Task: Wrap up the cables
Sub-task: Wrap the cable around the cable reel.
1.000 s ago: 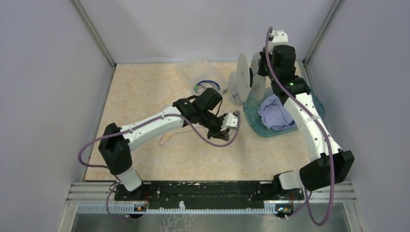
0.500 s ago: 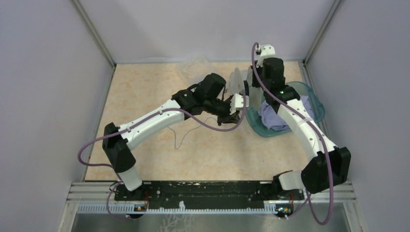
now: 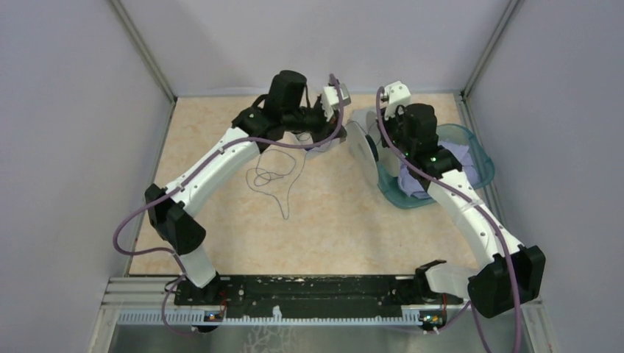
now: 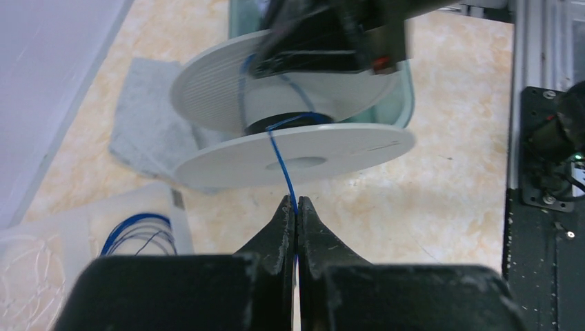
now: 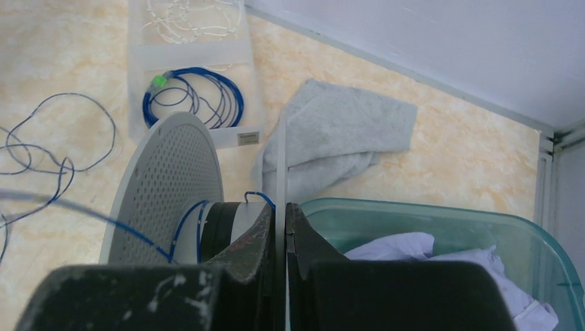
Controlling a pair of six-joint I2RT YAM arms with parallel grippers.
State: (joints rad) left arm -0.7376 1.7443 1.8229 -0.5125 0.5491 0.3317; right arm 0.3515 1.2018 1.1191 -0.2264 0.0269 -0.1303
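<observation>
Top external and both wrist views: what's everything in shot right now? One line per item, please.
table: one, beige marbled; under everything.
basin: one, translucent teal; far right of table.
pale cloth: one, light purple; inside the basin.
spool: one, pale grey; beside the basin.
cable: one, thin, blue; loose loops on table, a strand leading to the spool.
clear bag: one, transparent; on table.
blue wire: one coil, bright blue, green end; inside the bag.
grey cloth: one, grey; on table near the spool.
left gripper: black; shut on the cable.
right gripper: black; shut on a spool flange.
</observation>
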